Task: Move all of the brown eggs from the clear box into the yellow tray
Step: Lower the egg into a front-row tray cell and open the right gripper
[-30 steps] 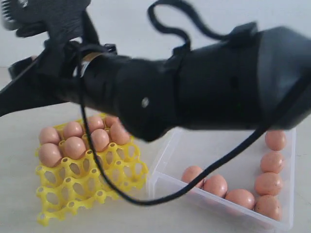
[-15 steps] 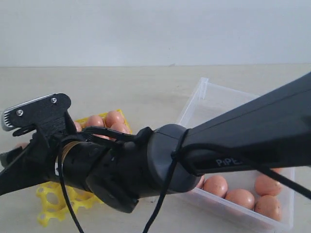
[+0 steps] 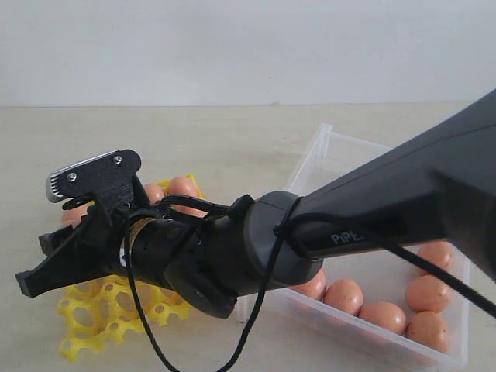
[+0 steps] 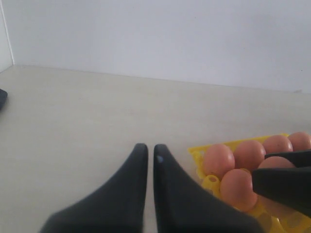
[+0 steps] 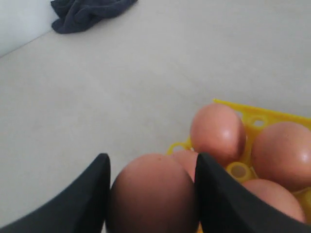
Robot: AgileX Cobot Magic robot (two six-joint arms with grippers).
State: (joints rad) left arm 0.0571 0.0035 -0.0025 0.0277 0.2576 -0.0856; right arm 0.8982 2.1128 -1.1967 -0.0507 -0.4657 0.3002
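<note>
My right gripper [image 5: 152, 161] is shut on a brown egg [image 5: 150, 196], held just above the near corner of the yellow tray [image 5: 262, 117]. Other brown eggs [image 5: 217, 131] sit in the tray's cups. In the exterior view the right arm reaches across to the left, its gripper [image 3: 39, 265] low over the yellow tray [image 3: 105, 310] and hiding most of it. The clear box [image 3: 322, 143] on the right holds several brown eggs [image 3: 384, 316]. My left gripper [image 4: 147, 150] is shut and empty over bare table beside the tray [image 4: 199, 154].
A dark cloth [image 5: 87, 12] lies far off on the table near the wall. The right gripper's finger [image 4: 282, 182] shows above the tray's eggs [image 4: 218, 160] in the left wrist view. A black cable [image 3: 256, 325] hangs from the right arm.
The right arm has come down from close in front of the camera to low over the yellow tray, still gripping its egg. The tray's eggs are now mostly hidden behind it.
</note>
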